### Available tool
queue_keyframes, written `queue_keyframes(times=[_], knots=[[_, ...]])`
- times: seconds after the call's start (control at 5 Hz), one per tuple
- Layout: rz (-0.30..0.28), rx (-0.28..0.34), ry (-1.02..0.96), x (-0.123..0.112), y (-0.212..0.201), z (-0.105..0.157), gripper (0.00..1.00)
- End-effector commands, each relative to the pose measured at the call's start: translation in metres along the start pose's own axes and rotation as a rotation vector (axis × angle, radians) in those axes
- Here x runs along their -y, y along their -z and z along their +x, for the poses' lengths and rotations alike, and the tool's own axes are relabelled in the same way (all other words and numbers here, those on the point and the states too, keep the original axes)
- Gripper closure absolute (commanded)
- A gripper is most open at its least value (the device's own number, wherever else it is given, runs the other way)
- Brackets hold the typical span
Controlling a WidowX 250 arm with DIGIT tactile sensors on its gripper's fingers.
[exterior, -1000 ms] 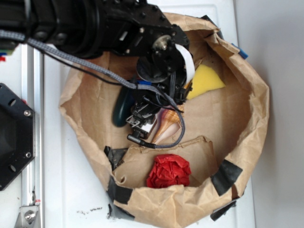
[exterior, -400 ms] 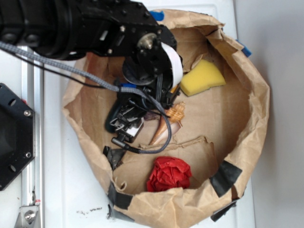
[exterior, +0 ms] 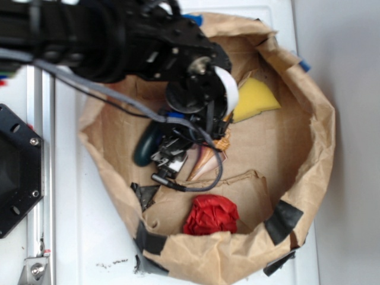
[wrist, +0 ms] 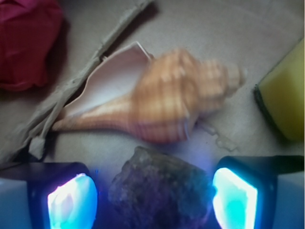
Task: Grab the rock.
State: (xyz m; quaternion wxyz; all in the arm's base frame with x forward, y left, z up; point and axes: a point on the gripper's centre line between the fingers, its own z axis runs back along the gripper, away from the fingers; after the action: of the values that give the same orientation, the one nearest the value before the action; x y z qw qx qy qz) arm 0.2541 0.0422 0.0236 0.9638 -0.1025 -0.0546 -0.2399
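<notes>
Wrist view: the rock (wrist: 159,188), a lumpy grey-brown stone, lies on the brown paper floor between the two glowing fingertips (wrist: 71,200) of the gripper (wrist: 152,198). The jaws stand spread, one on each side of the stone, with a narrow gap visible at either pad; nothing is clamped. Just beyond the rock lies a tan spiral seashell (wrist: 157,107), with a yellow sponge (wrist: 283,102) at the right and a crumpled red object (wrist: 26,43) at upper left. Exterior view: the arm reaches into a paper-lined basket (exterior: 317,136) and hides the rock. A dark green oblong object (exterior: 145,145) lies near the basket's left wall.
</notes>
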Motion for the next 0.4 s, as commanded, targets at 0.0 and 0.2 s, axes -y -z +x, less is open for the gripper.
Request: queue_keyframes(times=[0.0, 0.2], knots=[[0.016, 0.008, 0.037, 0.0108, 0.0046, 0.0078, 1.0], [0.025, 0.01, 0.052, 0.0138, 0.0027, 0.0075, 1.0]])
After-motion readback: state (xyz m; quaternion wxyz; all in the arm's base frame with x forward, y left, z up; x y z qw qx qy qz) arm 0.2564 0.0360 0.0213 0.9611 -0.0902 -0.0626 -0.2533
